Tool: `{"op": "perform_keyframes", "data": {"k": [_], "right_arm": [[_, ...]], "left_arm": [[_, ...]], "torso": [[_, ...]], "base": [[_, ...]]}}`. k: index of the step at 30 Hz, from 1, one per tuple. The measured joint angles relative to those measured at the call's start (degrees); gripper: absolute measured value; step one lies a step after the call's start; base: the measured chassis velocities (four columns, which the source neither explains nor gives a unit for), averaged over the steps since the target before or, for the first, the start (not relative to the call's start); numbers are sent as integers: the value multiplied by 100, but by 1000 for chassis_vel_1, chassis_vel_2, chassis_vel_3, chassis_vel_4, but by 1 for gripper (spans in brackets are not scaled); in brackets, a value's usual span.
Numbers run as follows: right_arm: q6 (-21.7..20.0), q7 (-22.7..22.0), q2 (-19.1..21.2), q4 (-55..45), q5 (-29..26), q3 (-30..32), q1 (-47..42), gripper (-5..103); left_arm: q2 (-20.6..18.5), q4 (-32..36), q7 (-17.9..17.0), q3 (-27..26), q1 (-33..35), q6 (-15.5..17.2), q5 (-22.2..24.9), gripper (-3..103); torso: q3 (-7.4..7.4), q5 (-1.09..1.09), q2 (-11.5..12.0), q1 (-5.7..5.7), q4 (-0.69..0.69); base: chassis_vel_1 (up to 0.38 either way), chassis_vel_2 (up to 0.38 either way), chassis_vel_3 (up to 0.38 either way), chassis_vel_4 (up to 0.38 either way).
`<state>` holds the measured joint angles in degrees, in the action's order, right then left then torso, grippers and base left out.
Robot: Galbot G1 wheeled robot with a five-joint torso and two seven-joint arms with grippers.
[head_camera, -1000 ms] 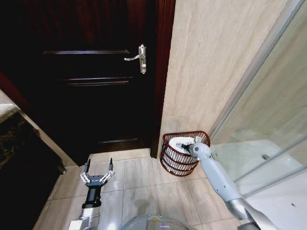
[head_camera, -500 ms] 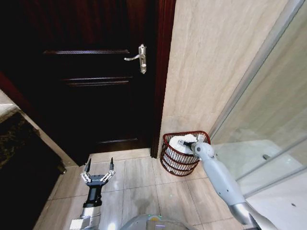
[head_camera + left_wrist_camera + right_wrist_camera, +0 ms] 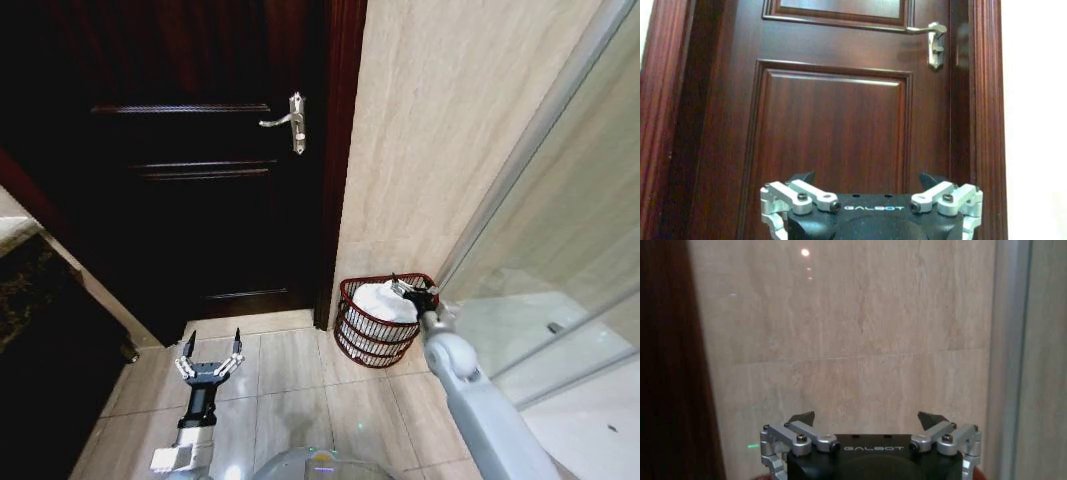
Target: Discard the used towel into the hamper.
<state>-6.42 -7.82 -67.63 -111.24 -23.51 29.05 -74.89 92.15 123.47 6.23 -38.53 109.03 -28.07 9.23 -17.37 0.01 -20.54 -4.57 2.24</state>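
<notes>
While your right gripper (image 3: 412, 289) hovers over the hamper's (image 3: 362, 340) rim with its jaws spread wide and holding nothing, the white towel (image 3: 384, 300) lies bunched inside the basket, which stands on the tiled floor (image 3: 290, 385) against the beige wall (image 3: 440, 130) beside the dark door (image 3: 190, 150). Your left gripper (image 3: 209, 352) hangs low before that door, jaws wide too.

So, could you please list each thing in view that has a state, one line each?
Door: closed.
Door handle: level, not pressed.
Hamper: upright on the floor in the corner, white towel inside.
Towel: lying in the hamper, not gripped.
Right gripper: open, empty, above the hamper's rim.
Left gripper: open, empty, low over the floor, facing the door.
</notes>
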Motion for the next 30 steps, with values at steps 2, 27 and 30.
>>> {"op": "perform_keyframes", "data": {"k": [2,27,30], "right_arm": [[307,208,-203,-265,418,213,-475,100],[888,363,-1406,-1531,1117,673,-2114,100],[888,360,-1404,-1534,1112,665,-2120,100]], "left_arm": [[-1,0,2,26,-15,42,1,100],[-45,64,76,-12,89,-75,368,100],[-53,67,76,-14,74,-68,367,100]], "torso": [[0,-2,0,0,1],[0,-2,0,0,2],[0,-2,0,0,2]], "base": [[0,0,0,0],[0,0,0,0],[-36,-28,21,30]]}}
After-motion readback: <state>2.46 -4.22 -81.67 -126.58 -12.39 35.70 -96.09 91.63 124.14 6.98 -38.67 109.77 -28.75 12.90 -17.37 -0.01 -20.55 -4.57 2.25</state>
